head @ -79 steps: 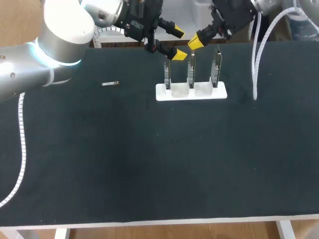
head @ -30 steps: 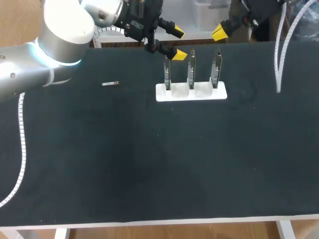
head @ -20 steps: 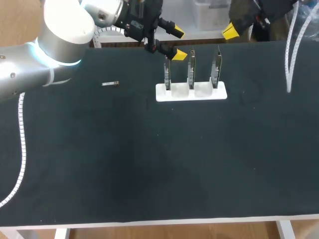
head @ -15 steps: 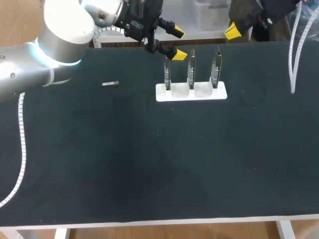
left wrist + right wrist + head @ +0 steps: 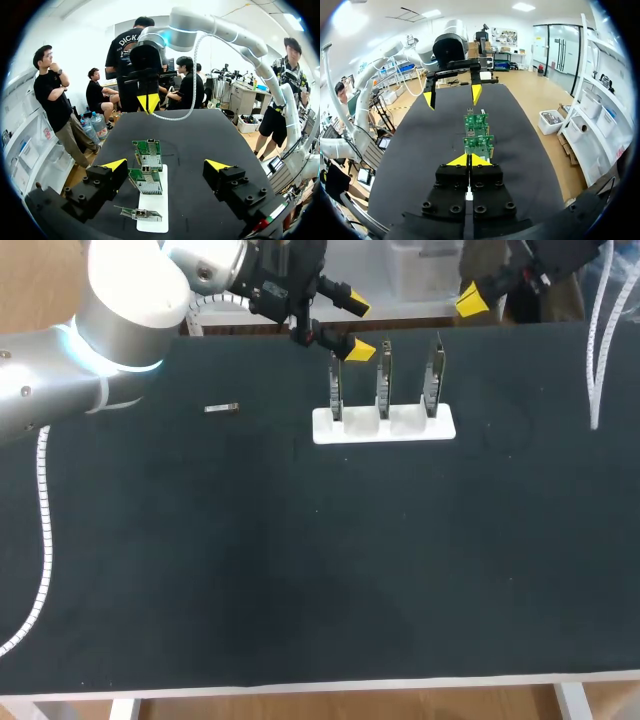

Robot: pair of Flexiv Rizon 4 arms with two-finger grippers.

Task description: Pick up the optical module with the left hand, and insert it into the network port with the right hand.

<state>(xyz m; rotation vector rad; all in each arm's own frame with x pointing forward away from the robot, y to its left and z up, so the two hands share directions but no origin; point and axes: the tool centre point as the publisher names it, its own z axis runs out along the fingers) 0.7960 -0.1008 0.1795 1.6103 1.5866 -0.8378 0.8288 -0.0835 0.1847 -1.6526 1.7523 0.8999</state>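
Though small and probably light, the module (image 5: 222, 408) looked stiff and smooth, so it was likely best pinched across its long sides. It lay flat on the table (image 5: 300, 570), well apart from the boards (image 5: 384, 380), on the robot's left. The left gripper (image 5: 358, 327) hovered by the leftmost board, fingers spread and empty. The right gripper (image 5: 473, 298) had its tips pressed together, empty. It had pulled back from the boards toward the far right; the module and left arm were unmoved.

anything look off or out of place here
Nothing is spilled or broken. The three boards stand upright in the holder. One oddity: the module lies alone on the table, well left of the holder, while the left gripper hangs open by the boards, not over it.
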